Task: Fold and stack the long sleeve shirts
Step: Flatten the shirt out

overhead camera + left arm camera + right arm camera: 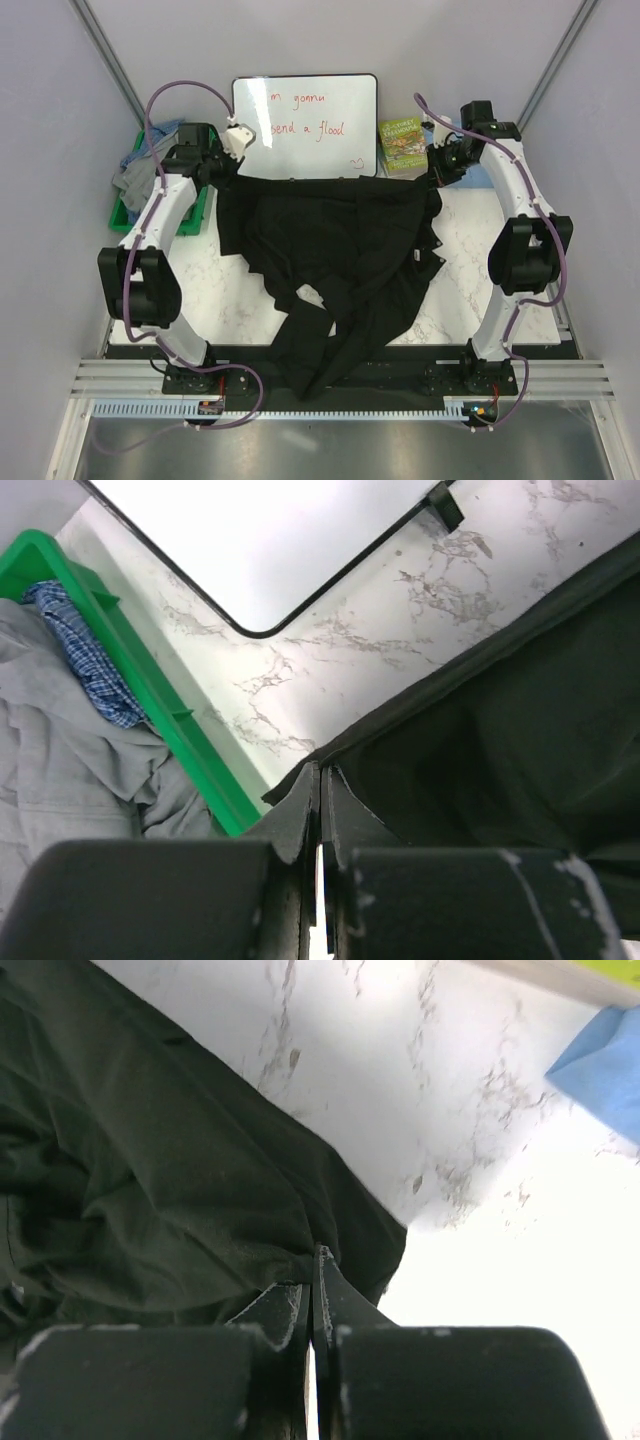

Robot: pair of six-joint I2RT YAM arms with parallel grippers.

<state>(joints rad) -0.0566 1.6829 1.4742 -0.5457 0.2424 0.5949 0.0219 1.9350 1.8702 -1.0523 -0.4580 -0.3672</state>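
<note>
left claw (319, 785) clamped on shirt (330, 250) far-left corner | right claw (312, 1265) clamped on far-right corner | shirt spread on table (240, 300), part trailing over near edge | risk: thin corner pinches may slip if pulled, trailing part may snag

Matt blk cloth shirt (340, 240) on smooth marble-look tabletop (235, 290), glossy green plastic bin (170, 720).

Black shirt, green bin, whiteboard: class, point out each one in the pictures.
black shirt (340, 240), top external view, middle of its spread body.
green bin (195, 745), left wrist view, its side wall.
whiteboard (290, 158), top external view, bare lower face.
</note>
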